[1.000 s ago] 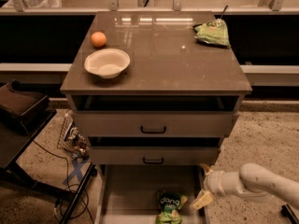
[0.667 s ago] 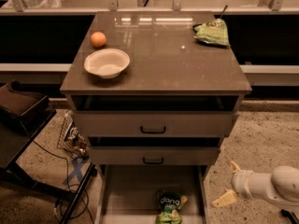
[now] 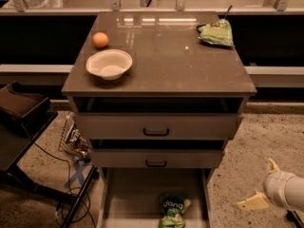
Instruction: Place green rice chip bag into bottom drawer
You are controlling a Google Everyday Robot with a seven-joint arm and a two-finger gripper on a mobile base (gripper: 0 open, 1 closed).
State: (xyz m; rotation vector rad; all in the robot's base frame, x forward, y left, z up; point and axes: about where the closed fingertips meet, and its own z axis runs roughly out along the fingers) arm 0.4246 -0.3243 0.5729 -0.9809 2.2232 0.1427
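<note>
A glossy brown cabinet top (image 3: 166, 61) carries a white bowl (image 3: 109, 64) at 9 o'clock, an orange (image 3: 100, 40) at 10 and a pale green bag (image 3: 216, 33) at 2; speckled floor (image 3: 256, 146) surrounds it. The bottom drawer (image 3: 137, 194) stands pulled out at 6 o'clock, the green rice chip bag (image 3: 173, 212) lying on its floor, long axis 12-to-6, lettering upright. The gripper (image 3: 262, 184) hangs at 4 o'clock, spread wide, holding nothing.
</note>
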